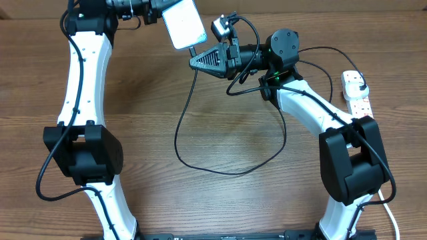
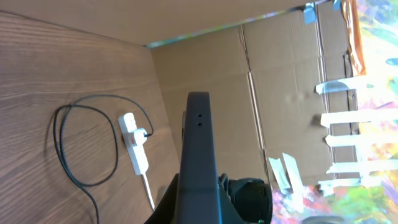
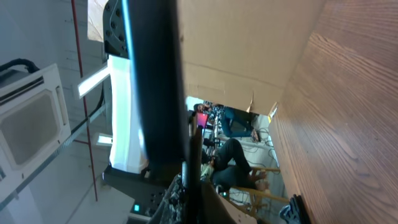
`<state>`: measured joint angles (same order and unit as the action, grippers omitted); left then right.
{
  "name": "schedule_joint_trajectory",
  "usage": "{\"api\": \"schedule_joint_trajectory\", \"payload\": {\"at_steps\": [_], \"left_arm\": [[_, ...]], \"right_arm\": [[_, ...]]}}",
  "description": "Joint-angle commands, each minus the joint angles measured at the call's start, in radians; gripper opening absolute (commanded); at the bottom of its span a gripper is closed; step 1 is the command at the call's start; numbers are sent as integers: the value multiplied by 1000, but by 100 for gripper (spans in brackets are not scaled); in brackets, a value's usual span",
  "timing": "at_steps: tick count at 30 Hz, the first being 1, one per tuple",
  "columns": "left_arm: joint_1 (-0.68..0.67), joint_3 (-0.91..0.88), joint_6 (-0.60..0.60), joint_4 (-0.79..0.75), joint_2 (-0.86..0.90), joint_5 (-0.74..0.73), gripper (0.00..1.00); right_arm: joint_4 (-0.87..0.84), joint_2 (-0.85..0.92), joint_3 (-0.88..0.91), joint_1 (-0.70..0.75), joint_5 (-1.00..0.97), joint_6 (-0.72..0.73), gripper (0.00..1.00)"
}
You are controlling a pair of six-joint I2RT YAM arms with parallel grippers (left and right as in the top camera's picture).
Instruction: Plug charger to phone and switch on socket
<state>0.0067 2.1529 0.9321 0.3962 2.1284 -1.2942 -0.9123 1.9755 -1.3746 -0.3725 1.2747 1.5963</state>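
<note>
The phone [image 1: 182, 23], a slim rounded rectangle with a pale glossy screen, is lifted off the table at 12 o'clock, clamped in the left gripper [image 1: 155, 12]. The right gripper [image 1: 193, 61], a ribbed black wedge pointing to 9 o'clock, has its jaws pressed together just below the phone, where the charger [image 1: 220, 171] meets the phone's lower edge; I cannot tell whether the cable is pinched. The thin black cable loops over the grained wooden table [image 1: 233, 107] to its plug [image 1: 360, 87] in the white oblong socket [image 1: 359, 100] at 3 o'clock
</note>
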Motion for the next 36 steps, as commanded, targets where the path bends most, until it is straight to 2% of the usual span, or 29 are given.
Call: {"api": "schedule_joint_trajectory", "payload": {"at_steps": [1,20,36], "left_arm": [[-10,10,-20,-4,-3,-41,4],[24,10,-19,-5,-3,24,4],[14,10,-20,-4,-3,5,4]], "right_arm": [[-6,-42,-20,8,-17,-4,4],[-6,-42,-20,8,-5,-5,4],[-6,-42,-20,8,-5,-5,4]]}}
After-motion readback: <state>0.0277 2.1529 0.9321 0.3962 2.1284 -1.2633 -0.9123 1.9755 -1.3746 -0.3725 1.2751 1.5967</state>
